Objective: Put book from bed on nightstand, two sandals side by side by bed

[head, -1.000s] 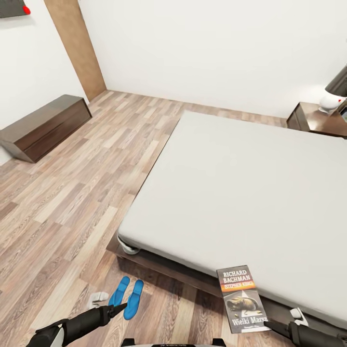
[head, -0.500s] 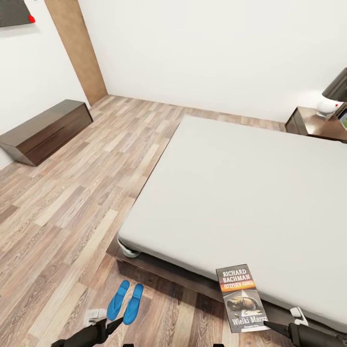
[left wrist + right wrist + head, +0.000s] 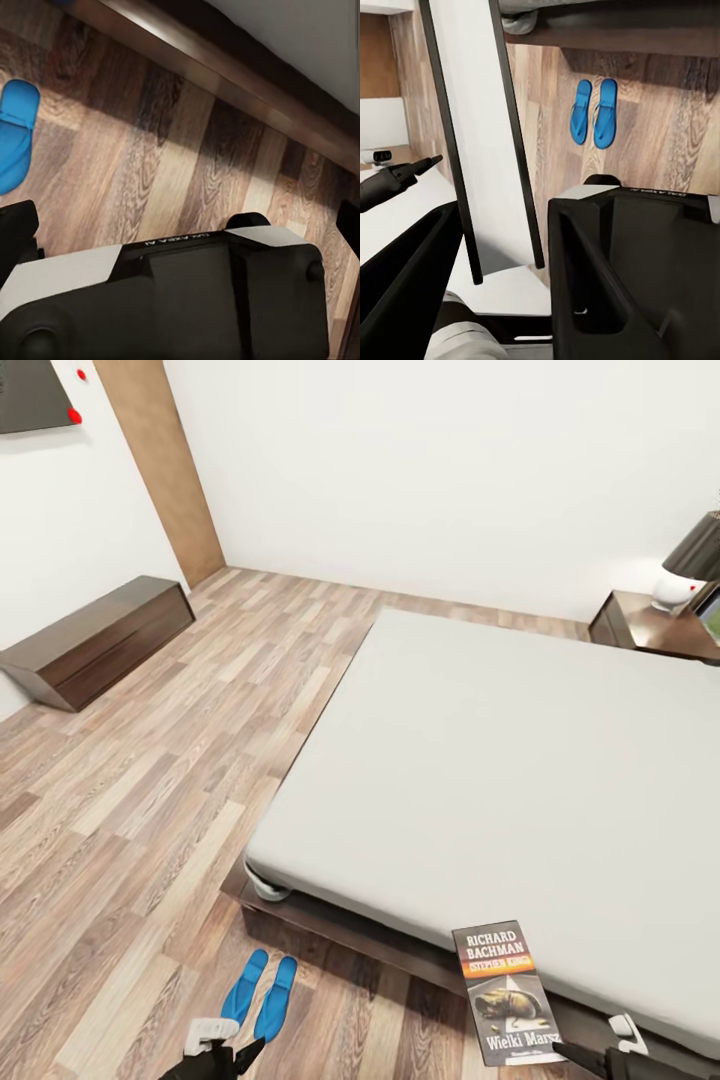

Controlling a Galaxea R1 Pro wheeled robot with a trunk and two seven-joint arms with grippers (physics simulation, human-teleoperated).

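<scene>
Right pincer (image 3: 502, 262) is clamped on the thin dark Richard Bachman paperback (image 3: 505, 992), held over the grey-mattressed bed's (image 3: 500, 760) near edge — blue sandals (image 3: 262, 987) lie paired beside it. I judge next: carry it to the dark-brown nightstand (image 3: 650, 630).

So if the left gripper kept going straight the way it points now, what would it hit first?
Probably bare wood-plank floor in front of the dark-brown bed frame. The bright blue sandals lie off to one side of that line; depth is uncertain.
</scene>
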